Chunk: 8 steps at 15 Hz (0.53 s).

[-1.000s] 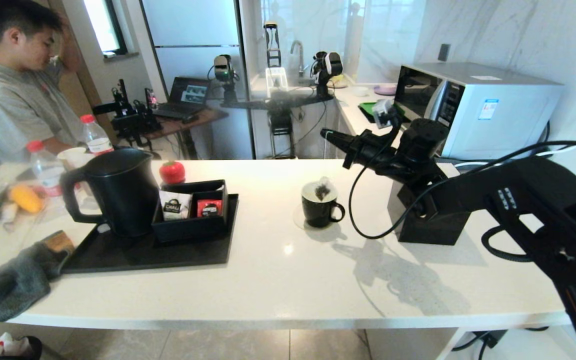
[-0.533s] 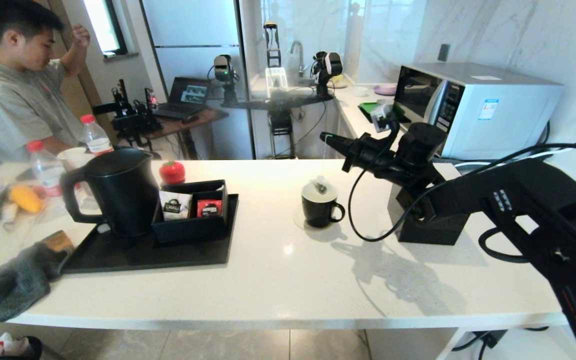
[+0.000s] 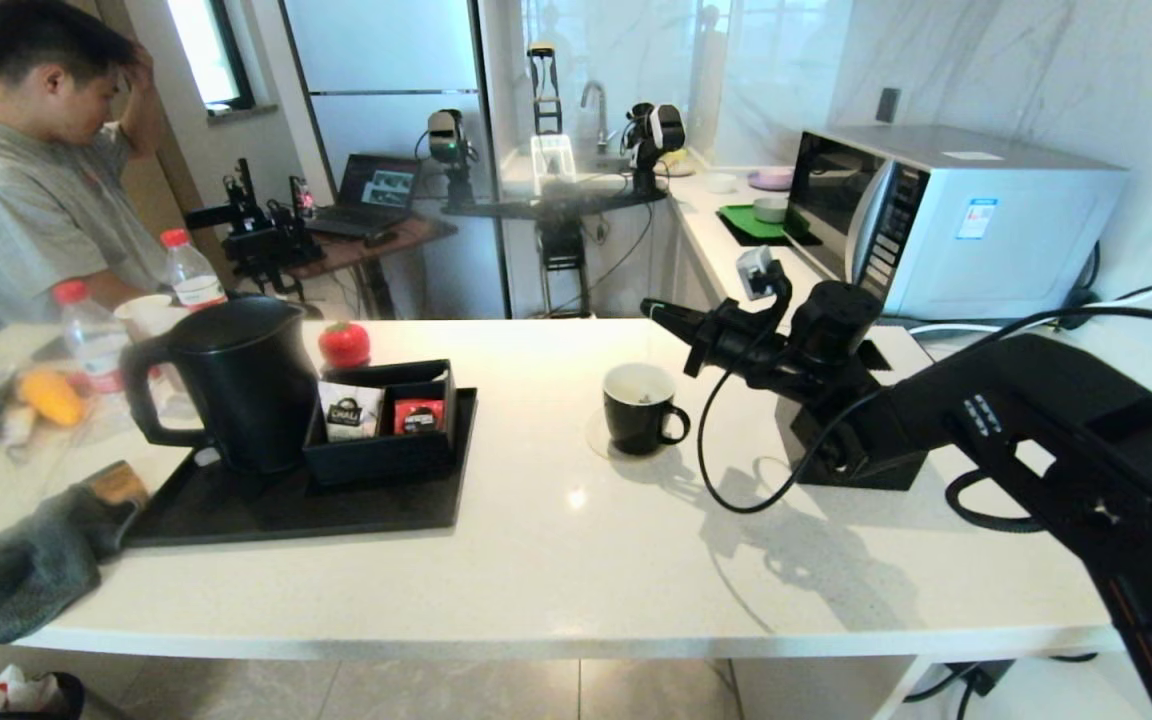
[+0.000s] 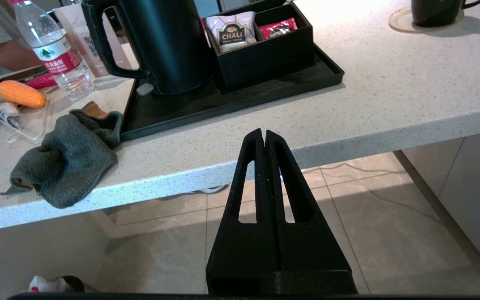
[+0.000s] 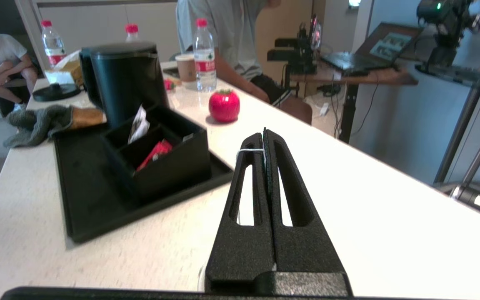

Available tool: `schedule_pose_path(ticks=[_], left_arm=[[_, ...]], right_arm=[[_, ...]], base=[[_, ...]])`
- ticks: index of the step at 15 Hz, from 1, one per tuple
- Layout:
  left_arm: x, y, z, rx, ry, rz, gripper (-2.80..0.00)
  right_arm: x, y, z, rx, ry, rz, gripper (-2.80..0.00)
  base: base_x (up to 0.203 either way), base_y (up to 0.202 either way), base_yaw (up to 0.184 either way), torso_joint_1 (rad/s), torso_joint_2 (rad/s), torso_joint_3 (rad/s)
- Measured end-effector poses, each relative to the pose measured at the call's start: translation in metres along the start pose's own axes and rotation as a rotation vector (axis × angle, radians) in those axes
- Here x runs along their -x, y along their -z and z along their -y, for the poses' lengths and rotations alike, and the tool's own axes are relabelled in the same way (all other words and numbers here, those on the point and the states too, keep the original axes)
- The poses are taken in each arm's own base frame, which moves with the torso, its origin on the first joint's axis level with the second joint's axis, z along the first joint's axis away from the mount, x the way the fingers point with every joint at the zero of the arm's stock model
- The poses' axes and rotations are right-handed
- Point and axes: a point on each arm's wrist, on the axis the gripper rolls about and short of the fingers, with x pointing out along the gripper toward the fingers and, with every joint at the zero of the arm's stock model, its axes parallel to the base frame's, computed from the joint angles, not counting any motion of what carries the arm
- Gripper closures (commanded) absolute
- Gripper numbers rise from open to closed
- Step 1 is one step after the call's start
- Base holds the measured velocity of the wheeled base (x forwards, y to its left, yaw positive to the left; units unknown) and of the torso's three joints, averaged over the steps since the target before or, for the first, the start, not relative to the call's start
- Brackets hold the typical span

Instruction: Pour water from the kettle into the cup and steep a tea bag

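Note:
The small black cup [image 3: 641, 410] with a white inside stands on a coaster mid-counter and also shows in the left wrist view [image 4: 436, 10]. Only a dark speck of the tea bag [image 3: 645, 397] shows, low inside the cup. My right gripper [image 3: 649, 307] hovers just above and behind the cup's rim. It is shut on the tea bag's thin white string [image 5: 250, 150], which loops over one finger. The large black kettle [image 3: 236, 385] stands on the tray at the left. My left gripper [image 4: 263, 133] is shut and empty, parked above and out past the counter's front edge.
A black tray [image 3: 336, 505] holds the kettle and a divided box [image 3: 386, 440] with a white sachet and a red one. A grey cloth [image 3: 36, 560] lies at its left. A red tomato-shaped object [image 3: 344, 344], water bottles, a microwave [image 3: 946, 215] and a seated person stand behind.
My right gripper has come down toward the cup. The tea bag, which hung at the rim, has sunk inside the cup.

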Motion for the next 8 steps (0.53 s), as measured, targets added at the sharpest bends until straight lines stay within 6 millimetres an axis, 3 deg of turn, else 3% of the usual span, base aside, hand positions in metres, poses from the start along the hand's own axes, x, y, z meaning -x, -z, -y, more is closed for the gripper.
schedule_pose_path(ticks=[4, 8], left_arm=[[0.0, 0.0, 0.0, 0.009, -0.004, -0.002, 0.0], [0.0, 0.0, 0.0, 0.009, -0.003, -0.005, 0.0]], right_arm=[[0.013, 0.021, -0.007, -0.021, 0.004, -0.026, 0.0], [0.013, 0.023, -0.007, -0.028, 0.005, -0.033, 0.0]], base=[[0.0, 0.0, 0.0, 0.0, 0.0, 0.0], [0.0, 0.0, 0.0, 0.0, 0.0, 0.0]])
